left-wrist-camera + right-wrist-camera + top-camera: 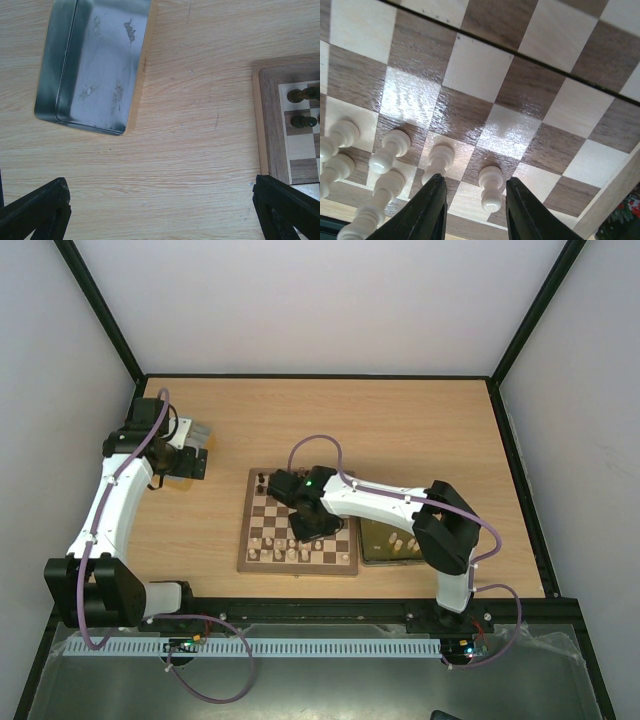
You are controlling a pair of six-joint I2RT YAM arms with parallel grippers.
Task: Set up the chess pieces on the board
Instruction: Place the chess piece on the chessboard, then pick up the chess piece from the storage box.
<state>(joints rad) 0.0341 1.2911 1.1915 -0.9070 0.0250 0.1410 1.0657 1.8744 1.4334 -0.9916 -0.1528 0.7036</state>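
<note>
Right pincer (476,180) hangs low over the near rows of the board (244,540), jaws narrowly parted around a cream pawn (490,192) (not pinching it). Left pincer (160,200) gapes wide by the silver tray (95,65). Mid-table, the board has some cream pieces near and a few dark pieces (302,107) in its far left corner. More wait in the gold tray (368,558), so I'd judge that much remains.
</note>
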